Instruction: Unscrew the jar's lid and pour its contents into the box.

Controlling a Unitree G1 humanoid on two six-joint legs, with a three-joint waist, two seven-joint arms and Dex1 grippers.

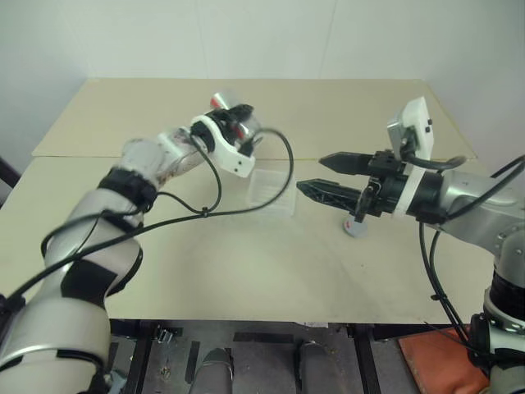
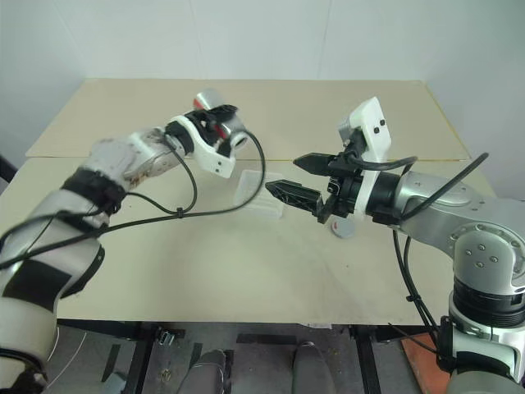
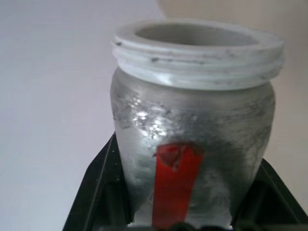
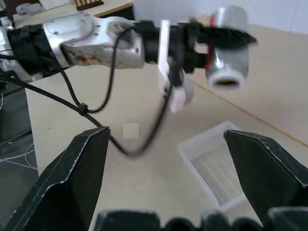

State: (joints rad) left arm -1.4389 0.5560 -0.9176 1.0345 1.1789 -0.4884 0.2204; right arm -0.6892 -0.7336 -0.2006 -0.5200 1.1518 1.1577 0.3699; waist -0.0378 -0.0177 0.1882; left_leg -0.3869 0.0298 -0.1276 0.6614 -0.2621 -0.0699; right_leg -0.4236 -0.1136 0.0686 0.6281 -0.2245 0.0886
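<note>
The left end effector, clamped on the open jar, holds it tipped above the box just below; the right end effector gapes empty beside it.

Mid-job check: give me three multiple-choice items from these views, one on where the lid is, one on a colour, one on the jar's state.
1. Where is the lid?
A. on the jar
B. on the table under the right end effector
C. in the box

2. What colour is the strip on the jar?
A. red
B. blue
C. green

3. What state is the jar in?
A. capped, standing on the table
B. open, held by the left end effector
C. lying in the box

Answers: 1 B, it lies on the tabletop. 2 A, the left wrist view shows red. 3 B, its threaded mouth is bare.
</note>
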